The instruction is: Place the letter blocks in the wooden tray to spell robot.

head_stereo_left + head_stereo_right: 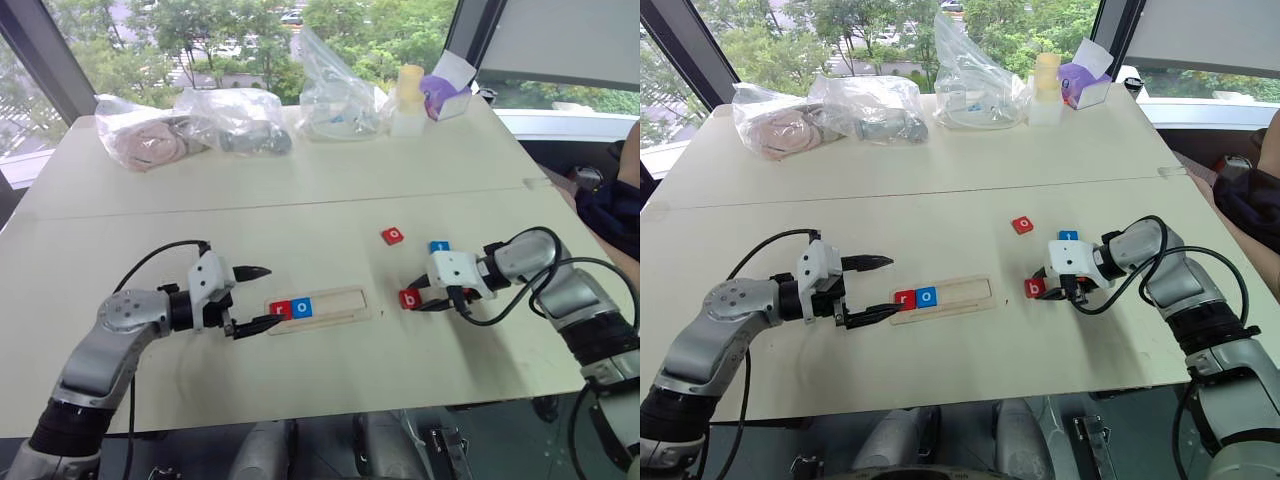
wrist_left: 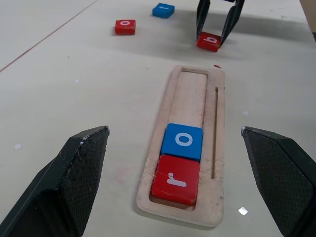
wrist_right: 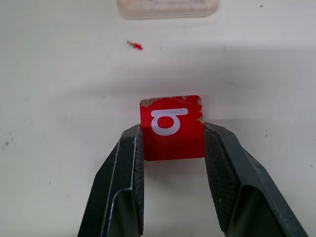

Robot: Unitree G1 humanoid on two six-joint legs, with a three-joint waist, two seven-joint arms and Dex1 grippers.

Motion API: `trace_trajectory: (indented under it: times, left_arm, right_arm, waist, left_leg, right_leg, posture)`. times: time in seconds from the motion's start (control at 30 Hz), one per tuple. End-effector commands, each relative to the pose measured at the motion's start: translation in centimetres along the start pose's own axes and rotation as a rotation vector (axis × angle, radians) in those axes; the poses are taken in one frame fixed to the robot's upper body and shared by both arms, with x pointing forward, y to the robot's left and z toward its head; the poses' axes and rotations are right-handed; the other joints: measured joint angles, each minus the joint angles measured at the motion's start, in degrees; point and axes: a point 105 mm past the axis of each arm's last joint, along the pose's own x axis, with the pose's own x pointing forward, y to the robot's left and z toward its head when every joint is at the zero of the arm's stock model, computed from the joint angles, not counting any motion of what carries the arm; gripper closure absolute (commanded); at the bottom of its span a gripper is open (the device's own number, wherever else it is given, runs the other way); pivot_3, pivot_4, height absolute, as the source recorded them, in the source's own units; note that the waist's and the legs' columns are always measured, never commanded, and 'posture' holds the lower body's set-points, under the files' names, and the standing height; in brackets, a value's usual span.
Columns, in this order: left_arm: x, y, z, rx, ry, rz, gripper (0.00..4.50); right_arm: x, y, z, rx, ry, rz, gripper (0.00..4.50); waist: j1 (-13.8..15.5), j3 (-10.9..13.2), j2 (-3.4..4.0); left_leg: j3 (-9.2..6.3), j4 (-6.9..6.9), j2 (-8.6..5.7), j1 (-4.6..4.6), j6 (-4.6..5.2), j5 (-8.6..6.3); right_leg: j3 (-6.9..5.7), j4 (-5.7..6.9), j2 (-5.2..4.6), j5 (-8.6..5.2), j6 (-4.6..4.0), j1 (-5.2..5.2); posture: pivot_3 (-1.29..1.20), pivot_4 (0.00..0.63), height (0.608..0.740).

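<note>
1. We have the red r (image 2: 175, 179) and blue o (image 2: 182, 140) seated at the wooden tray (image 1: 340, 312)'s left end; left gripper (image 1: 252, 299) gapes empty beside it.
2. At three o'clock, right gripper (image 3: 173, 143) pinches the red b (image 3: 172, 127) on the counter (image 1: 300, 200).
3. Toward one o'clock wait the red o (image 1: 393, 236) and blue t (image 1: 439, 246).

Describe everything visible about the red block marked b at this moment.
The small red square block with a white lowercase b looks like painted wood, chipped pale at two top corners. It lies flat on the pale table, letter up, to the right of the long pale-wood tray and apart from it. The right gripper is shut on it, one black finger pressed against each of two opposite side faces.
</note>
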Motion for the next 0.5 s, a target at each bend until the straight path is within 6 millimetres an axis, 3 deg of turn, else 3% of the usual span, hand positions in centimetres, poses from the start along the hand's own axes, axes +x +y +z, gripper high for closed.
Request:
trace_trajectory:
  times: [0.03, 0.2, 0.5]
  left_arm:
    - [-0.7, 0.0, 1.0, 0.034, -0.008, -0.004, 0.00]
    - [-0.7, 0.1, 1.0, 0.032, -0.006, -0.004, 0.00]
    - [-0.4, -0.1, 1.2, 0.031, -0.016, 0.002, 0.00]
  right_arm:
    - [-0.1, -0.3, 3.5, -0.001, -0.103, -0.017, 3.38]
    - [1.6, 0.8, 8.4, -0.012, -0.181, 0.027, 3.38]
    - [6.3, 0.7, 10.9, 0.008, -0.185, 0.002, 3.38]
  waist:
    - [0.09, 0.02, 0.03]
    - [0.35, 0.04, 0.07]
    - [0.37, 0.03, 0.06]
  left_leg:
    - [0.00, -0.01, 0.00, -0.02, 0.00, 0.00]
    - [-0.03, -0.01, -0.01, -0.13, 0.00, 0.00]
    - [-0.03, -0.01, -0.05, -0.14, 0.00, 0.00]
  right_leg:
    - [0.00, 0.01, -0.01, 0.00, 0.00, -0.03]
    - [0.01, 0.01, -0.05, 0.00, 0.00, -0.14]
    - [-0.01, 0.00, -0.05, 0.00, 0.00, -0.14]
  posture:
    - [0.00, 0.150, 0.740]
    - [0.00, 0.150, 0.740]
    - [0.00, 0.150, 0.740]
